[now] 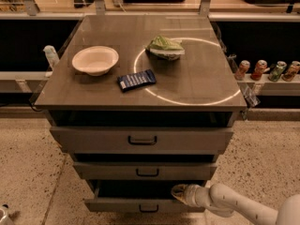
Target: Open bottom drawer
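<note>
The bottom drawer (117,204) is the lowest, narrowest grey front of the cabinet, with a small black loop handle (148,208). It stands pulled out a little, with a dark gap behind its top edge. My gripper (177,192) comes in from the lower right on a white arm (234,205) and sits at the top edge of this drawer, right of the handle, its tip in the gap. The mid-sized drawer front (145,171) and the widest drawer front (140,140) are above it.
On the cabinet top (197,78) are a white bowl (95,60), a dark blue packet (136,80) and a green chip bag (165,48). Drink cans (267,70) stand on a ledge at the right. A speckled floor (28,172) surrounds the cabinet.
</note>
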